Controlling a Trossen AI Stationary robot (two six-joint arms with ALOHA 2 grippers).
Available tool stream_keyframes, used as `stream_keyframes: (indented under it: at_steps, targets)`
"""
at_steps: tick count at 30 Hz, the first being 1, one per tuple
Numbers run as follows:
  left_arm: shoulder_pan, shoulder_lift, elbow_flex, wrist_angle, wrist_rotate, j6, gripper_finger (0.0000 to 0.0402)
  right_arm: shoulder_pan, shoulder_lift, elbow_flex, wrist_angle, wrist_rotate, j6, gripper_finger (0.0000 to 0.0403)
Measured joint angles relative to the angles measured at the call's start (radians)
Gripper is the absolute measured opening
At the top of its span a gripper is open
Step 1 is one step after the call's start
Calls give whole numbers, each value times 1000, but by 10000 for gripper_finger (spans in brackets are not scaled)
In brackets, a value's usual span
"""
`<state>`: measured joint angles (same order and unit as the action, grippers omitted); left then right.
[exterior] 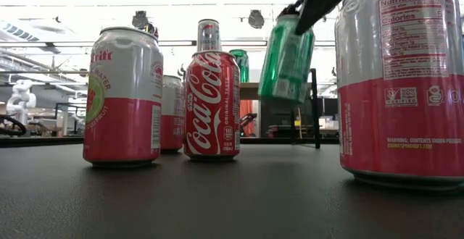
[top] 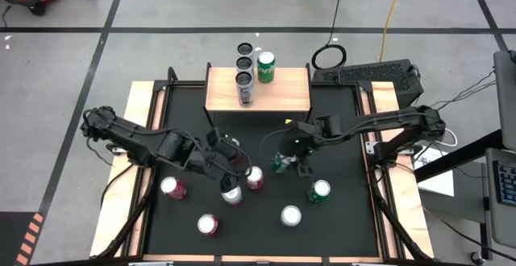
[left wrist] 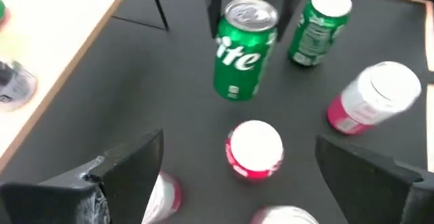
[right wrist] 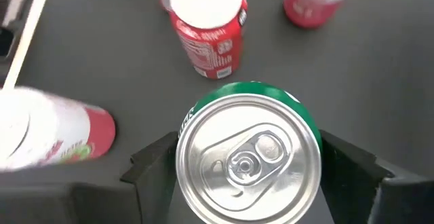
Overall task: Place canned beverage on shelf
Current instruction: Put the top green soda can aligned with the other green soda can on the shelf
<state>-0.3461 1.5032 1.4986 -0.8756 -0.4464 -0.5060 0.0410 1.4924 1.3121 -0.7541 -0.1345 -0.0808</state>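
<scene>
My right gripper (top: 286,163) is shut on a green canned beverage (top: 280,166), which hangs tilted above the black mat near the table's middle. The left wrist view shows it as a green can (left wrist: 241,47). The shelf (top: 278,95), a light-wood board at the table's far edge, carries a row of three dark cans (top: 244,85) and a green can (top: 266,66). My left gripper (top: 231,172) hovers open over a red can (left wrist: 254,149), left of the held can, touching nothing. My right gripper pinches the green can between its two fingers, on opposite sides just below the top rim (right wrist: 184,157). The fingers (right wrist: 152,166) slant down from above and from the table's right. The can (exterior: 286,58) hangs below them, tilted, lifted clear of the mat.
Several cans stand on the mat: a red cola can (top: 255,177), pink-and-white cans (top: 173,188) (top: 208,224), a white-topped can (top: 291,215) and another green can (top: 319,190). The shelf's right end (top: 294,89) is bare wood. Wooden strips edge the table's sides.
</scene>
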Motion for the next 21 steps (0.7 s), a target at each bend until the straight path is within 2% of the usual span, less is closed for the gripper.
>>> stream_keyframes:
  at_steps: [5, 11, 15, 21]
  targets:
    - [52, 0, 0, 111, 31, -63, 384, 0, -62, 0, 0, 0, -164, 269]
    - [113, 14, 0, 353, 207, 59, 384, 1, -133, 1, 3, -9, -313, 269]
    - [146, 17, -1, 364, 279, 163, 384, 8, -170, 1, 13, -38, -388, 269]
    - [201, 16, -1, 320, 378, 217, 384, 46, -192, 1, 12, -58, -516, 269]
